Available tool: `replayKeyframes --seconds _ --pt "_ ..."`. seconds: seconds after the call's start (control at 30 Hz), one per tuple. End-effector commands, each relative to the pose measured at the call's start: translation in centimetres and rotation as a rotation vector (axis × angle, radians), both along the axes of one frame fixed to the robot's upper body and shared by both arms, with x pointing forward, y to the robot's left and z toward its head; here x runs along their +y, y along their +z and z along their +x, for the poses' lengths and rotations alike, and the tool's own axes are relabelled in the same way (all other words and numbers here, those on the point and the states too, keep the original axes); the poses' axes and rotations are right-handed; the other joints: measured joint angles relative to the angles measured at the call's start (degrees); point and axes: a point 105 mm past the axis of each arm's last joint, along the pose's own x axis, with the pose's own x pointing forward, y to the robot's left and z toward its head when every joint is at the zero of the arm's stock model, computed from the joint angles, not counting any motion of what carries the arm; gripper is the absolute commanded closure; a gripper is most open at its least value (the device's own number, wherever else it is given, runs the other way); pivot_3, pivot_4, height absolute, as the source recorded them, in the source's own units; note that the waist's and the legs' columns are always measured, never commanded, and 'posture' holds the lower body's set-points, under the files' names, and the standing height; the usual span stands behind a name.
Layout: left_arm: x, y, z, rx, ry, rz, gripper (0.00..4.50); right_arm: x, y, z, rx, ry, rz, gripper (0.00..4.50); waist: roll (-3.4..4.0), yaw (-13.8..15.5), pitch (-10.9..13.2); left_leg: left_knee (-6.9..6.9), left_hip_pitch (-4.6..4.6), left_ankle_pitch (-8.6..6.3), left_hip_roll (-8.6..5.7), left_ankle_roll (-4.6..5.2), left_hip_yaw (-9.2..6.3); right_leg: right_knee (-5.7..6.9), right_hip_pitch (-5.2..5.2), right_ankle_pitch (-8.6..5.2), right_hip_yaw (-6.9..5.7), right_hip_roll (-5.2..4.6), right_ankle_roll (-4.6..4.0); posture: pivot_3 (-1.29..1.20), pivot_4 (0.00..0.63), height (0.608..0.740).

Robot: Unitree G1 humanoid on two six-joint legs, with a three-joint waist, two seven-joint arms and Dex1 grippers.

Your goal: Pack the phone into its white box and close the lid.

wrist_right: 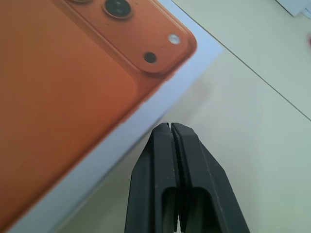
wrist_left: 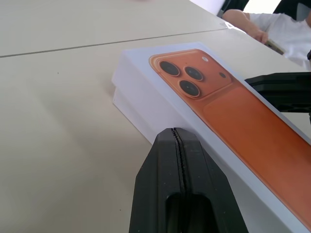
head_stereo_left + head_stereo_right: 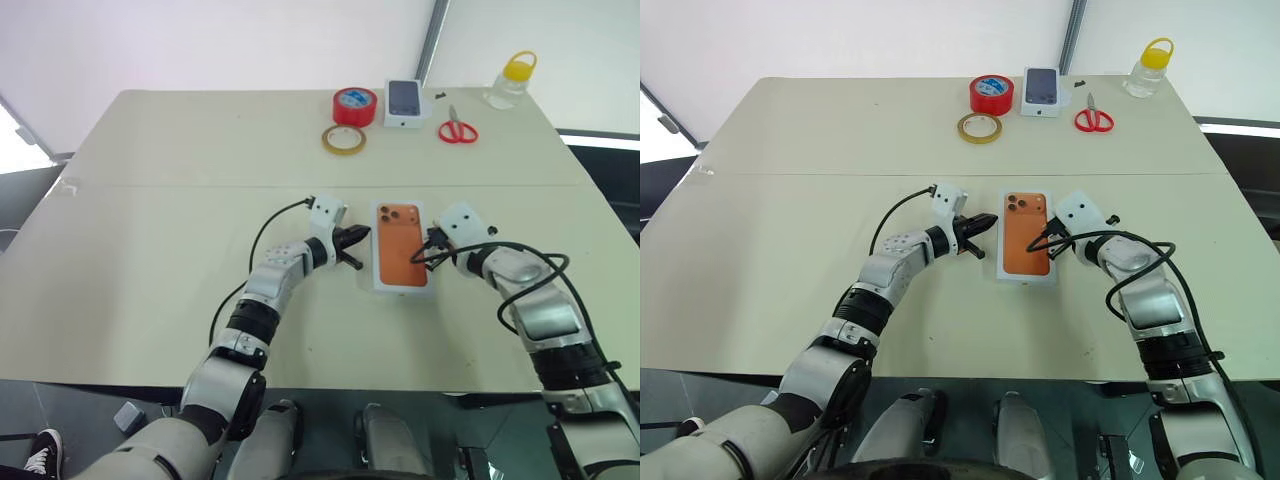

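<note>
Both arms flanked the nearly closed box

The left gripper [image 3: 355,249] and right gripper [image 3: 428,246], both clenched empty, pointed inward at the white box [image 3: 402,246] mid-table, its lid [image 2: 146,104] on.

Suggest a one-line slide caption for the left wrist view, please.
Shut left gripper at the side of the nearly closed white box, whose lid pictures an orange phone.

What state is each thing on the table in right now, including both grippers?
White cardboard box with orange phone picture on its lid: not fully closed, flat.
Left gripper: shut, beside the box.
Right gripper: shut, at the box's other side.
Red-handled scissors: closed.
Clear jar, yellow cap: capped, upright.
</note>
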Motion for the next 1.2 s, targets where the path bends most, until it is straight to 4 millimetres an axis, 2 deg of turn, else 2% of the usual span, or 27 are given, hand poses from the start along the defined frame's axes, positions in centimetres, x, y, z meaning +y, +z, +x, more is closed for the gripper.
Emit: replayKeyframes --seconds 0.03,0.1,0.2,0.3,0.37,0.43,0.5,0.57,0.63,0.9,1.03,1.1,1.17,1.2 --pt "0.6 2.6 1.2 -0.089 0.054 -0.035 4.5 -1.2 2.6 0.8 -0.109 -0.041 -0.026 4.43 0.0 0.0 0.0 0.0 0.0 0.0 0.0 0.0 0.0 0.0 0.0 0.0 0.0 0.0 0.0 0.0 0.15 0.74" --pt "1.1 4.2 1.7 -0.116 0.074 -0.078 4.5 -1.7 4.4 1.2 -0.178 -0.066 -0.002 4.43 0.0 0.0 0.0 0.0 0.0 0.0 0.0 -0.01 0.0 0.0 -0.02 0.0 0.0 0.0 0.0 0.0 0.15 0.74" --pt "0.8 6.8 2.2 -0.139 0.069 -0.166 4.5 -1.1 6.6 1.6 -0.245 -0.05 0.092 4.43 -0.01 -0.1 0.0 0.0 -0.02 0.01 0.0 -0.02 0.02 0.03 -0.05 0.0 0.0 0.0 0.0 0.0 0.15 0.74" --pt "-0.5 8.0 2.2 -0.126 0.042 -0.233 4.5 -0.2 6.5 1.7 -0.223 -0.013 0.133 4.43 -0.01 0.0 0.0 0.0 -0.02 0.01 0.0 -0.03 0.02 0.01 -0.01 0.0 -0.02 0.01 0.0 0.0 0.15 0.74" --pt "-1.4 7.6 2.2 -0.121 0.027 -0.209 4.5 0.3 6.1 1.7 -0.209 0.0 0.148 4.43 -0.02 0.1 0.0 0.02 -0.02 0.02 0.0 -0.03 0.02 -0.03 0.03 0.0 -0.03 0.0 0.01 0.0 0.15 0.74" --pt "-2.3 6.0 2.1 -0.132 0.022 -0.115 4.5 0.8 5.3 1.7 -0.171 0.006 0.191 4.43 -0.01 0.1 0.0 0.02 -0.02 0.01 -0.02 -0.02 0.03 -0.02 0.01 0.0 -0.03 -0.01 0.01 0.0 0.15 0.74" --pt "-2.8 5.1 1.8 -0.128 0.002 -0.092 4.5 1.2 4.2 1.5 -0.119 0.017 0.206 4.43 -0.02 0.0 0.0 0.02 -0.02 0.02 -0.02 -0.02 0.04 0.0 0.0 0.0 -0.04 0.0 0.01 0.0 0.15 0.74" --pt "-3.0 1.7 1.5 -0.083 -0.005 0.084 4.5 2.0 1.7 0.4 -0.041 0.089 0.081 4.43 -0.01 0.0 0.0 0.01 -0.02 0.02 -0.02 -0.02 0.04 0.02 -0.03 0.0 -0.03 0.01 0.01 0.0 0.15 0.74" --pt "-2.9 0.1 1.0 -0.067 -0.031 0.141 4.5 2.0 0.0 -0.4 0.016 0.113 -0.005 4.43 0.02 -0.2 0.0 0.0 -0.01 0.02 -0.01 -0.02 0.04 0.04 -0.03 0.0 -0.04 0.03 0.01 0.0 0.15 0.74" --pt "-2.2 1.3 -0.4 -0.074 -0.122 0.041 4.5 2.6 1.6 -1.2 0.01 0.147 0.126 4.43 -0.01 -1.1 -0.1 0.01 0.15 -0.07 0.02 0.11 0.01 0.09 0.12 0.0 -0.03 0.04 0.01 0.0 0.15 0.74" --pt "-1.4 2.8 -2.9 -0.151 -0.244 -0.038 4.5 3.6 1.9 -3.7 0.064 0.312 0.136 4.43 0.0 -1.0 -0.1 0.01 0.09 0.01 0.02 -0.01 0.0 0.06 0.08 0.0 0.01 0.02 0.01 0.0 0.15 0.74" --pt "-0.3 3.3 -2.5 -0.15 -0.183 -0.081 4.5 3.8 1.9 -4.5 0.081 0.358 0.117 4.43 0.0 -0.9 -0.1 0.02 0.07 0.0 0.02 -0.01 0.0 0.05 0.08 0.0 0.02 0.01 0.01 0.0 0.15 0.74" --pt "1.2 4.4 -2.0 -0.139 -0.152 -0.151 4.5 3.5 2.6 -4.4 0.079 0.343 0.166 4.43 -0.02 -1.1 0.0 0.07 0.07 -0.13 0.02 0.23 -0.02 0.07 0.09 0.02 0.02 0.01 0.0 0.0 0.15 0.74" --pt "2.2 5.1 -1.7 -0.162 -0.127 -0.163 4.25 3.2 3.2 -4.1 0.076 0.325 0.228 4.2 -0.01 -1.2 -0.1 0.07 0.08 -0.14 0.02 0.25 -0.02 0.08 0.08 0.03 0.02 0.02 0.01 0.0 0.15 0.74"
